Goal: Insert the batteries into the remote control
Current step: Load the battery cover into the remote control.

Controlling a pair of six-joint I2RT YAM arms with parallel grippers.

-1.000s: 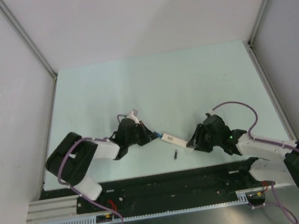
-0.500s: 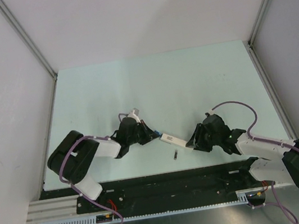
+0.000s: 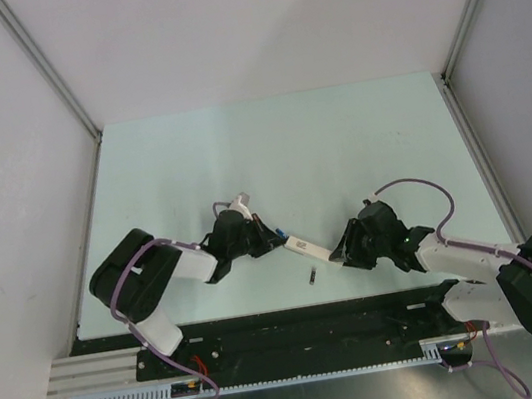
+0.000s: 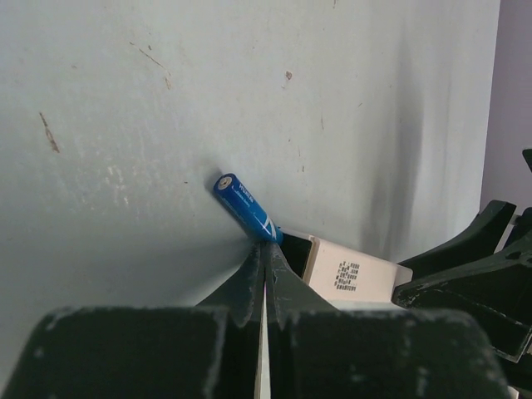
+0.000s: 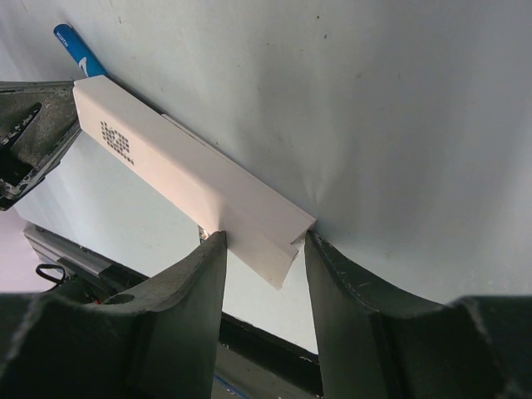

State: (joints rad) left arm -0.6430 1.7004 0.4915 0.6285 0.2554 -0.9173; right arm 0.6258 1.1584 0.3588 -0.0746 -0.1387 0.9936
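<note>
Touching the blue battery (image 4: 245,206) at its tip, our left gripper (image 4: 264,248) was clenched empty just beside the remote control (image 5: 179,179); the right gripper (image 5: 263,239) clamped the remote's opp. end. We judged: align batt. w/ remote's long axis, slide in slowly, right side braced.

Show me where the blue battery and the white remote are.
blue battery (image 4: 247,208): left wrist view, middle of its body.
remote control (image 5: 183,170): right wrist view, middle of its white face.
</note>
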